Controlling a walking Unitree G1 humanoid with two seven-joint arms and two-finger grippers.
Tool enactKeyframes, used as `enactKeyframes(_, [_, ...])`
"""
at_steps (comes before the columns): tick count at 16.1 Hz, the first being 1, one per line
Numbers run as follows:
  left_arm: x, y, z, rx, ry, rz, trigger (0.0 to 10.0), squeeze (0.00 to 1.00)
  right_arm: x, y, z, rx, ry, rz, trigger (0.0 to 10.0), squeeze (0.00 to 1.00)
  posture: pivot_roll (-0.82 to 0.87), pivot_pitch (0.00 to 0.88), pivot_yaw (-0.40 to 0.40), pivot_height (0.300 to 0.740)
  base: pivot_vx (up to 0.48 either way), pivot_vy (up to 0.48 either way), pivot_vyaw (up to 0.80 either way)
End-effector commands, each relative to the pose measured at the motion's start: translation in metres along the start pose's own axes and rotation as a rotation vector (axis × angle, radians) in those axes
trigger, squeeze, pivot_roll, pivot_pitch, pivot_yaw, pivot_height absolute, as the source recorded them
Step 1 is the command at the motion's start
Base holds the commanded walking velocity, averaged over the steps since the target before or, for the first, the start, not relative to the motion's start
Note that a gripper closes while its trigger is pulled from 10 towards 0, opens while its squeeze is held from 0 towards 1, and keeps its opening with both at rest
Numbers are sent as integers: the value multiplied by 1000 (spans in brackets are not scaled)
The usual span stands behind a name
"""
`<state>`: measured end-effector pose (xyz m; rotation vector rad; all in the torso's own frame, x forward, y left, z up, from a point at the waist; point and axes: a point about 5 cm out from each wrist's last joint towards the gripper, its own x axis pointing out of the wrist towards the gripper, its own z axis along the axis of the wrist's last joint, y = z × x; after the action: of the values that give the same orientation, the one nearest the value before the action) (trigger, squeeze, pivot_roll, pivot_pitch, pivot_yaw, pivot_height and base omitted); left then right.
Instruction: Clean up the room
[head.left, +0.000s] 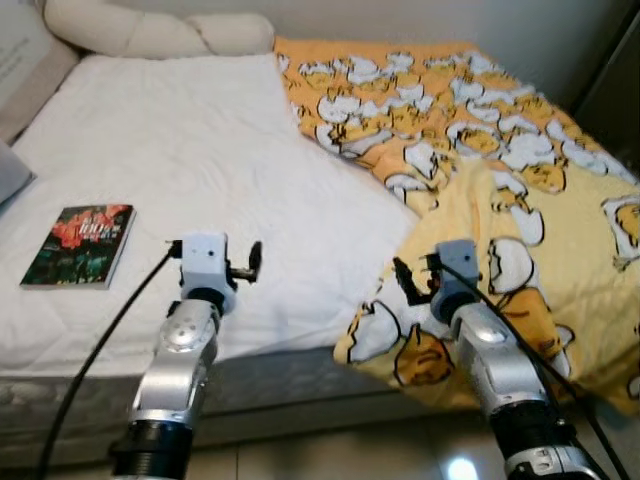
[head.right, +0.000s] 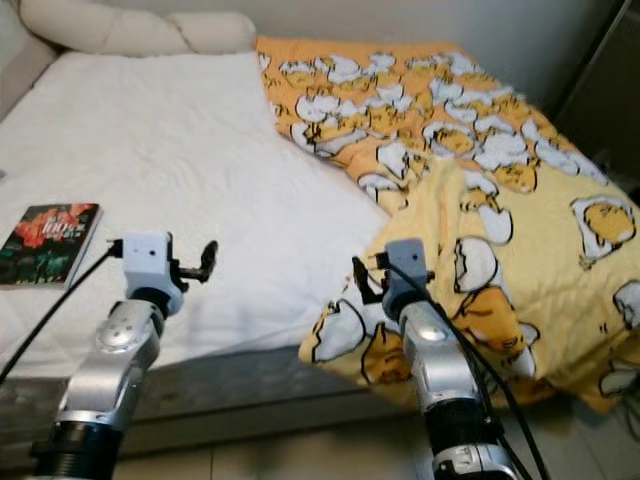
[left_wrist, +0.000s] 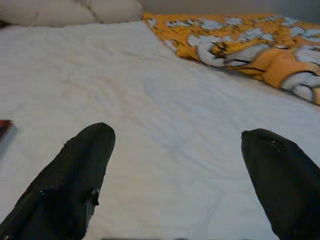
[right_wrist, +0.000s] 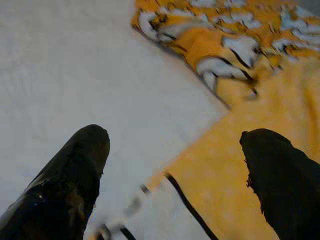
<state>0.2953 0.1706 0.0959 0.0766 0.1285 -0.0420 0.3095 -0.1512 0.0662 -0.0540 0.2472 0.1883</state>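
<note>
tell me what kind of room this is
Most likely a bedroom: a bed with a white mattress cover, a yellow patterned blanket bunched on one side, a long pillow at the head, and a book lying on it.

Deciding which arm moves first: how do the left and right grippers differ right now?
The left gripper hovers over bare white sheet; the right gripper sits at the yellow blanket's edge. The left is nearer the book; the right is far from it. Both have open, empty jaws.

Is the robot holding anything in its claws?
No. The left claw is open over the white sheet, and the right claw is open above the yellow blanket's edge.
</note>
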Motion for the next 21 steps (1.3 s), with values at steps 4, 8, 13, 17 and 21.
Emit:
enactKeyframes(4, [-1, 5, 1, 4, -5, 16, 10000, 1000, 2, 7, 3, -7, -8, 28, 10000, 0, -45, 0, -29, 740, 319, 0, 0])
enactKeyframes(8, [-1, 6, 0, 5, -1, 18, 10000, 1000, 1, 8, 2, -8, -8, 34, 10000, 0, -43, 0, -29, 740, 319, 0, 0])
enactKeyframes(13, [-2, 6, 1, 8, -3, 5, 10000, 1000, 2, 12, 3, 12, -19, 53, 10000, 0, -38, 0, -30, 740, 250, 0, 0])
enactKeyframes(17, [-7, -4, -6, 110, 37, -157, 10000, 1000, 0, 13, -3, 74, 16, 76, 10000, 1000, -28, 0, -36, 740, 0, 0, 0])
enactKeyframes(21, [-14, -5, -2, 215, 40, -285, 10000, 1000, 18, 18, -17, -77, 198, 81, 10000, 1000, -2, 0, -36, 740, 0, 0, 0])
